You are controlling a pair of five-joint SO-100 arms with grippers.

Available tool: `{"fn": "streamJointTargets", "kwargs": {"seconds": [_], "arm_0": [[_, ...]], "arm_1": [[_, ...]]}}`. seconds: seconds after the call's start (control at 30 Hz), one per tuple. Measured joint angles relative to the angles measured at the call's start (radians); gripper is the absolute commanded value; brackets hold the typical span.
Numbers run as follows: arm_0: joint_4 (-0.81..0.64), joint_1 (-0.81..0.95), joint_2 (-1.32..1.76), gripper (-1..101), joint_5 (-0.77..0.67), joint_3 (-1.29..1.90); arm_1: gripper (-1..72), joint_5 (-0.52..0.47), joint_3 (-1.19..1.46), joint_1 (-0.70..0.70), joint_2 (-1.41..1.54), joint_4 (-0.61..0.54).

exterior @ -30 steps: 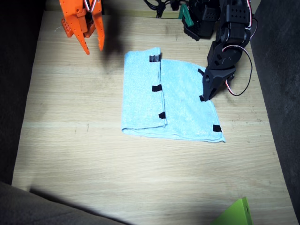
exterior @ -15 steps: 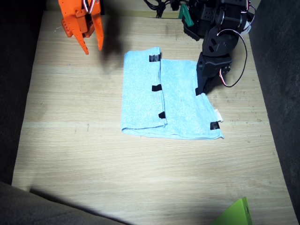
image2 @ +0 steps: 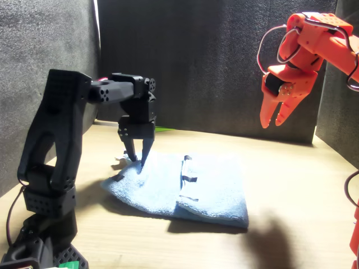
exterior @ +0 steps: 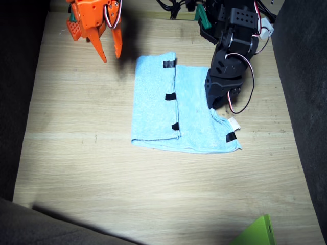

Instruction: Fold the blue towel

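Observation:
The blue towel [exterior: 153,102] lies on the wooden table, its left part folded over with black tape patches down the fold's edge. A white tag [exterior: 233,122] sticks out at its right edge. My left gripper [exterior: 214,104], the black one, points straight down onto the towel's right edge, which is rumpled under it. In the front view its fingertips [image2: 137,159] come together in the cloth of the towel [image2: 213,185]. My right gripper [exterior: 110,50], the orange one, hangs open in the air beyond the towel's far left corner; the front view shows this gripper [image2: 277,120] high above the table, holding nothing.
A bright green object [exterior: 258,232] pokes in at the near right corner of the table [exterior: 76,168]. Dark fabric walls close in the sides. Cables and the black arm's base [exterior: 219,20] crowd the far right edge.
The left gripper has moved inward over the towel's right edge, dragging that edge and corner slightly towards the middle and baring the white tag. The right gripper has drifted slightly towards the towel.

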Motion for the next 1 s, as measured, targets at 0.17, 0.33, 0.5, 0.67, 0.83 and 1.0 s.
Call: {"fn": "streamJointTargets", "kwargs": {"seconds": [0.17, 0.33, 0.5, 0.67, 0.83, 1.0], "arm_0": [[0.061, -0.032, -0.002, 0, 0.008, -0.11], [0.138, -0.087, -0.006, 0, 0.012, -0.216], [0.235, -0.166, -0.075, 0, 0.026, -0.367], [0.279, -0.25, -0.123, 0, 0.048, -0.483], [0.287, -0.31, -0.124, -1, 0.077, -0.537], [0.291, -0.345, -0.124, -1, 0.11, -0.577]], "arm_1": [[18.6, 0.0, 0.031, -0.035, 0.031, 0.002], [18.6, 0.0, 0.132, -0.035, 0.063, -0.034], [18.6, 0.005, 0.187, -0.037, 0.064, -0.072], [18.6, 0.005, 0.302, -0.035, 0.064, -0.112], [18.6, 0.005, 0.345, -0.035, 0.124, -0.133], [18.6, 0.005, 0.35, -0.035, 0.153, -0.133]]}}
